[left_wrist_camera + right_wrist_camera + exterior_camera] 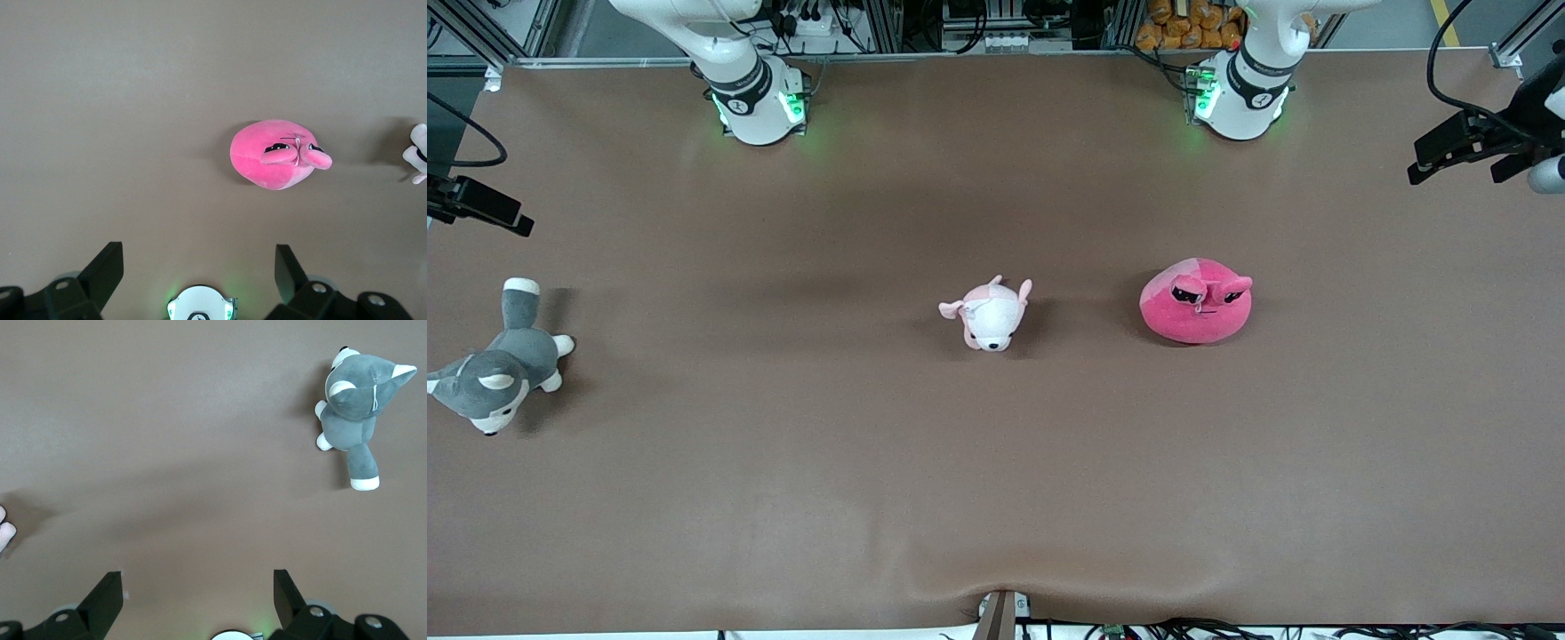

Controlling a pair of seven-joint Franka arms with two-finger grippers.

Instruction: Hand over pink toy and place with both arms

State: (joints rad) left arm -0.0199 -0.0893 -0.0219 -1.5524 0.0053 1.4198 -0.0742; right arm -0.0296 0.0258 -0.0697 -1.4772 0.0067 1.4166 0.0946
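Note:
The pink toy [1196, 313], a round hot-pink plush blob with ears and dark eyes, lies on the brown table toward the left arm's end. It also shows in the left wrist view [277, 157]. My left gripper [199, 267] is open and empty, high over the table by its own base [200, 307], well apart from the toy. My right gripper [198, 590] is open and empty, high over bare table. Both grippers show in the front view, and the arm bases [756, 98] [1240, 89].
A pale pink-and-white plush animal [990, 316] lies mid-table beside the pink toy. A grey-and-white plush dog [498, 364] lies at the right arm's end, also in the right wrist view [357, 400]. My black grippers [1476, 142] [476, 204] overhang both table ends.

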